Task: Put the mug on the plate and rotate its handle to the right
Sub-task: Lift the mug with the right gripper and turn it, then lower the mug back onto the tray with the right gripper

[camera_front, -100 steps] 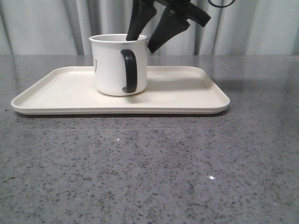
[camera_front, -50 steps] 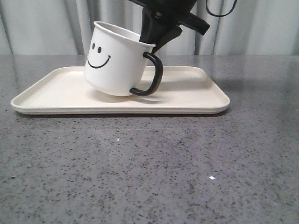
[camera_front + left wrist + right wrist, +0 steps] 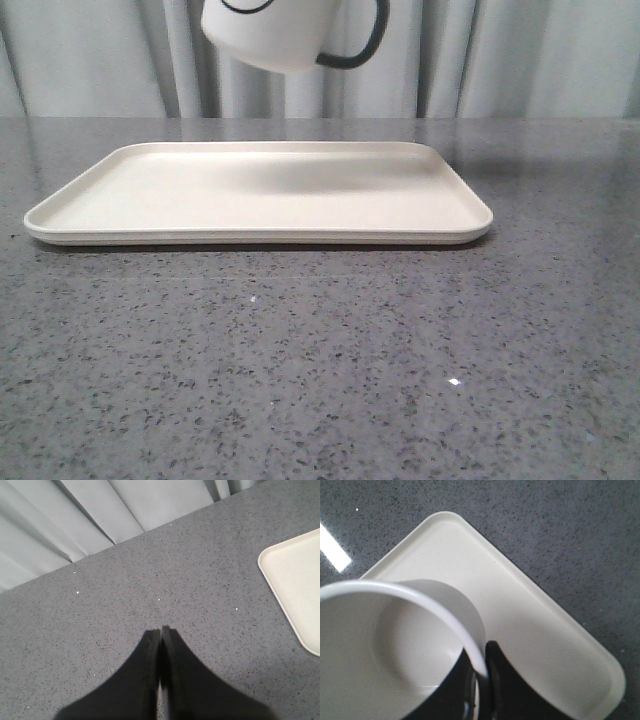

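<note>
Well, from the front, the mug (image 3: 280,35) is hanging high above the plate (image 3: 258,190), well clear of it and partly cut off by the top of the frame. Its handle (image 3: 355,45) is pointing to the right, and the body is looking tilted. The plate is lying flat on the grey table (image 3: 320,360), with a soft shadow on it under the mug. No gripper is showing in this view.

Over at the left wrist, the left gripper (image 3: 160,645) is idling with its fingers pressed together on nothing, above bare table beside one corner of the plate (image 3: 295,580).

At the right wrist, the right gripper (image 3: 481,672) is pinching the mug's (image 3: 395,645) rim, one finger inside the wall and one outside, with the plate (image 3: 520,610) spread below.

Judging by the look of it, the mug is stiff and glazed (probably ceramic, so breakable and none too light). A rim pinch on a smooth thin wall seems likely to let it swing or slip, which may be why it is tilting. Gripping the wall next to the handle would probably be steadier, and setting it down gently seems wise.
</note>
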Robot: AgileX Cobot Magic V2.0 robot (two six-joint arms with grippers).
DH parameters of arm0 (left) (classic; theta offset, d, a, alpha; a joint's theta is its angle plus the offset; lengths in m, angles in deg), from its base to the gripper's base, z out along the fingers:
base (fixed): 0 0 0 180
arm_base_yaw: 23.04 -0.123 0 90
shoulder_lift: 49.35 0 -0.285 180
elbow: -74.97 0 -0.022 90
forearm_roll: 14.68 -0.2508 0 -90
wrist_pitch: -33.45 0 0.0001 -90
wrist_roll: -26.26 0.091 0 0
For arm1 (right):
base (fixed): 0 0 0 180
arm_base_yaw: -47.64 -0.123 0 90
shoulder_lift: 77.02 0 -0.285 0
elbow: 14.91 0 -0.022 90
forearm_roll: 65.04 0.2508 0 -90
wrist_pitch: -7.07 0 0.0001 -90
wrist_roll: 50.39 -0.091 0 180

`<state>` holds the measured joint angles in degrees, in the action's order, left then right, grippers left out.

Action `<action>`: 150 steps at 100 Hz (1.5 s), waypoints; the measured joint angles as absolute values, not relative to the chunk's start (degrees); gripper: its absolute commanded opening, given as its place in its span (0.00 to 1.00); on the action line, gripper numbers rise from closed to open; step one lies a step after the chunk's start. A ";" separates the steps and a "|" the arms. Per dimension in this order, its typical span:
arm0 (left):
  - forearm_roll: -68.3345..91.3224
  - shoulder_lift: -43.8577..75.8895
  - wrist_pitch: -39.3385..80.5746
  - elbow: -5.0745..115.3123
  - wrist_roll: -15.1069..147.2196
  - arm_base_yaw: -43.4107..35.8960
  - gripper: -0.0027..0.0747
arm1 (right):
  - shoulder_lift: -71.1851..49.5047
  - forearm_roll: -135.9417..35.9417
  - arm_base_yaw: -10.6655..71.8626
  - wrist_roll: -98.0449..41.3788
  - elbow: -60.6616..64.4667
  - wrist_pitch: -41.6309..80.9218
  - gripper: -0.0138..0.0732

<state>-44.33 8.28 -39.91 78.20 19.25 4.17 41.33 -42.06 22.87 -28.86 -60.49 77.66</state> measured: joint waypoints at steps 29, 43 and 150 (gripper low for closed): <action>-44.42 8.28 -39.91 78.20 19.25 4.17 0.01 | 41.33 -43.53 22.87 -18.94 -63.32 79.14 0.03; -44.42 8.28 -39.91 78.20 19.25 4.17 0.01 | 41.58 -43.53 22.87 -15.64 -63.32 79.26 0.03; -44.45 8.28 -39.91 78.20 19.25 4.17 0.01 | 48.35 -41.77 20.92 -6.27 -58.97 78.92 0.03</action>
<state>-44.45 8.28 -39.91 78.20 19.25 4.17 48.35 -41.77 20.92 -6.27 -58.97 78.92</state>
